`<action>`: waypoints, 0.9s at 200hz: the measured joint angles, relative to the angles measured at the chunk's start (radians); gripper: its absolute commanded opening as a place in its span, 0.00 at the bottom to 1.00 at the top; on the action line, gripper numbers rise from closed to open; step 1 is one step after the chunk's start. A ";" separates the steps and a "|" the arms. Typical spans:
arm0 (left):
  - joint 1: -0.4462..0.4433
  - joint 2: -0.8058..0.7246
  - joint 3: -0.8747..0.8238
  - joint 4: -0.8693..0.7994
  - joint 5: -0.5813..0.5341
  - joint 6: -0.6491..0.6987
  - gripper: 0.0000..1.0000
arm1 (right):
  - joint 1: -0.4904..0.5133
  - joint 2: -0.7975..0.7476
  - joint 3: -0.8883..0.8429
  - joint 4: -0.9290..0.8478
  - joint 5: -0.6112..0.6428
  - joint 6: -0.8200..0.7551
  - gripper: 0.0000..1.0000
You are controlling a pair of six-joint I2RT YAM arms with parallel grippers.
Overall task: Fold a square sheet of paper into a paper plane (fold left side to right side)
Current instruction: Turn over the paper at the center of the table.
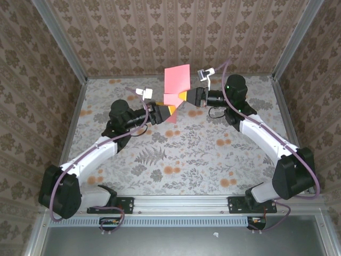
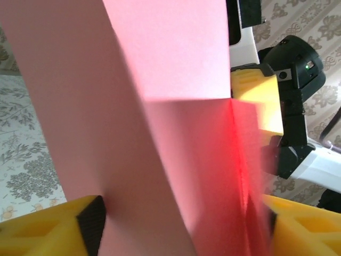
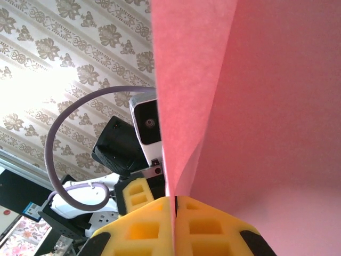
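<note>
The square sheet of paper (image 1: pixel 177 80) is salmon-pink, creased, and held upright in the air over the far middle of the table. My right gripper (image 1: pixel 184 97) is shut on its lower right edge; in the right wrist view the yellow fingers (image 3: pixel 154 229) press together on the sheet (image 3: pixel 256 106). My left gripper (image 1: pixel 169 110) is open around the sheet's lower left part. In the left wrist view its yellow fingers (image 2: pixel 53 226) stand apart, with the paper (image 2: pixel 160 133) folded in a V between them. The right gripper's finger (image 2: pixel 256 98) shows behind the sheet. A paper plane is out of view.
The table (image 1: pixel 176 154) has a grey leaf pattern with small orange flower blotches (image 1: pixel 171 170). Wallpapered walls (image 1: pixel 160 32) and metal frame posts (image 1: pixel 64 48) close in the back and sides. A rail (image 1: pixel 181 202) runs along the near edge.
</note>
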 measured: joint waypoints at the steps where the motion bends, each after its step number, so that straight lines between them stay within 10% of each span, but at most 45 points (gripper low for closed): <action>1: 0.000 0.000 0.000 0.002 0.000 -0.003 0.61 | 0.000 0.000 0.000 0.002 -0.001 0.001 0.04; 69: -0.009 0.000 0.000 0.025 0.015 -0.020 0.14 | 0.000 -0.002 -0.032 0.003 -0.003 0.001 0.17; 115: -0.011 -0.001 0.000 -0.009 0.008 0.002 0.03 | -0.018 -0.043 -0.041 -0.147 0.029 -0.094 0.41; 180: -0.238 -0.026 0.230 -0.747 -0.454 0.374 0.00 | -0.091 -0.258 -0.044 -0.645 0.421 -0.405 0.76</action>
